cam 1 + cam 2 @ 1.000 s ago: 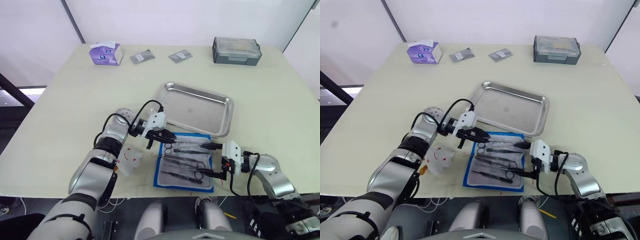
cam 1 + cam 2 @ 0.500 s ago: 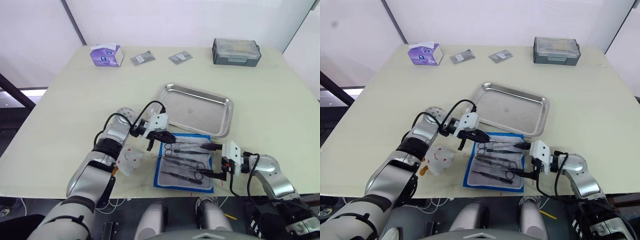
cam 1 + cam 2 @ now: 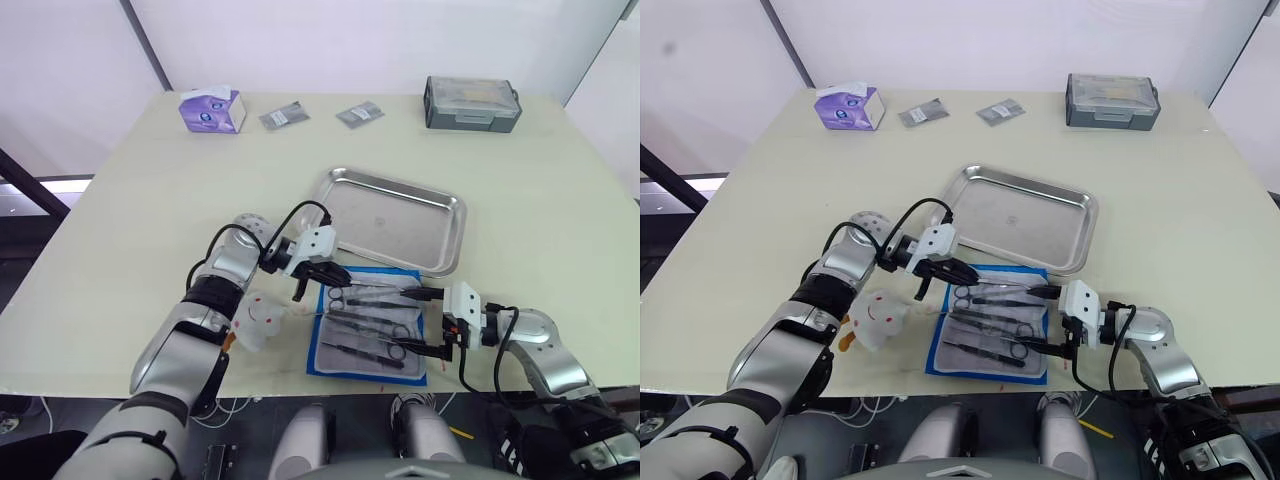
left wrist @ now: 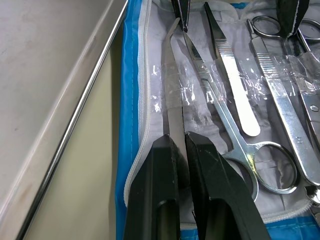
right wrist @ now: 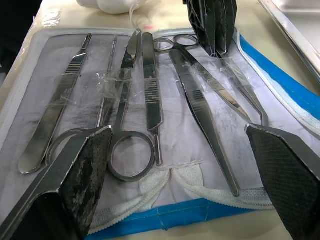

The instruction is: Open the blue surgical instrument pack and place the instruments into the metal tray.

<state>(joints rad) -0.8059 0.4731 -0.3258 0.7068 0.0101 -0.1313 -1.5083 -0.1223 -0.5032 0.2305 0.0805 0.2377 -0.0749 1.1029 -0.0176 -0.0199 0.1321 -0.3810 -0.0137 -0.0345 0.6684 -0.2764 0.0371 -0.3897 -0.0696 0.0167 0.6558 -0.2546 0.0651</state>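
The blue surgical instrument pack point(image 3: 316, 352) lies open on the table in front of the metal tray point(image 3: 395, 215), its pale lining up. Several instruments rest taped in it, among them ring-handled scissors point(image 5: 131, 150) and a flat forceps point(image 5: 200, 107). My left gripper point(image 3: 335, 276) is at the pack's far left corner, shut on a slim silvery tool point(image 4: 172, 117) beside the zip edge. The left fingers point(image 4: 160, 185) pinch its end. My right gripper point(image 3: 428, 321) hovers open at the pack's right edge, its fingertips wide apart over the instruments. Nothing lies in the tray.
A small white plush toy point(image 3: 262, 318) lies just left of the pack. At the back of the table stand a purple tissue box point(image 3: 213, 108), two small grey packets point(image 3: 284, 115) point(image 3: 360, 112) and a grey lidded box point(image 3: 472, 102). The pack sits near the table's front edge.
My left gripper has closed slightly at the pack's far left corner. The right gripper and the instruments have stayed put.
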